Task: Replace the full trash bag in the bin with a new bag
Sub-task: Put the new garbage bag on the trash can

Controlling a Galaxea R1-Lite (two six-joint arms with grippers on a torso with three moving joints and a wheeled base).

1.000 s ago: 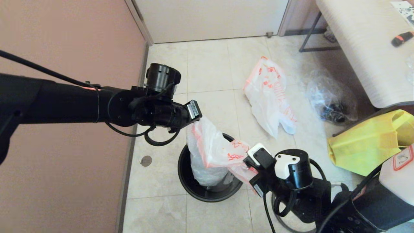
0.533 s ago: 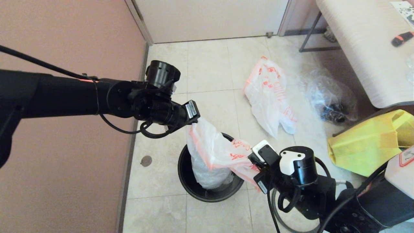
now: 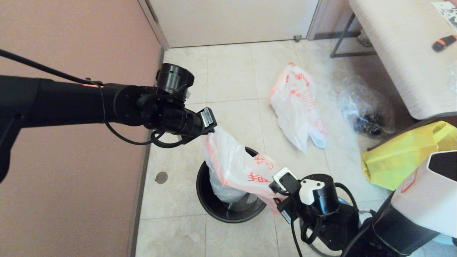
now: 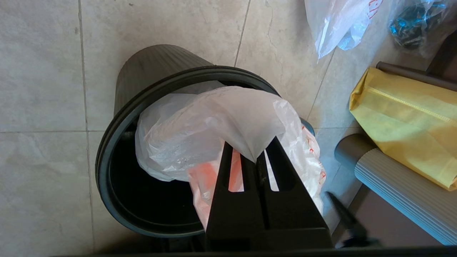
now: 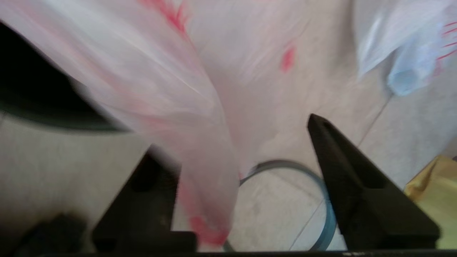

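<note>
Two grippers work the new bag [image 3: 232,167], so the step in hand looks like lining the bin [image 3: 205,200].

At eleven o'clock of the bin's mouth, the left gripper [image 4: 255,150] has its fingers pressed together on the bag's top edge and holds it up over the rim. The bag's body hangs inside the bin.

At four o'clock, the right gripper [image 5: 232,135] has its fingers spread wide, with a loose fold draped between them and nothing gripped.

Next, that side probably needs re-gripping and stretching over the rim, then the hoop [image 5: 321,200] from the floor.

A limp, flat bag [image 3: 296,103] lies on the tiles at one o'clock, well apart.

Orange characters on both bags can't be read.
</note>
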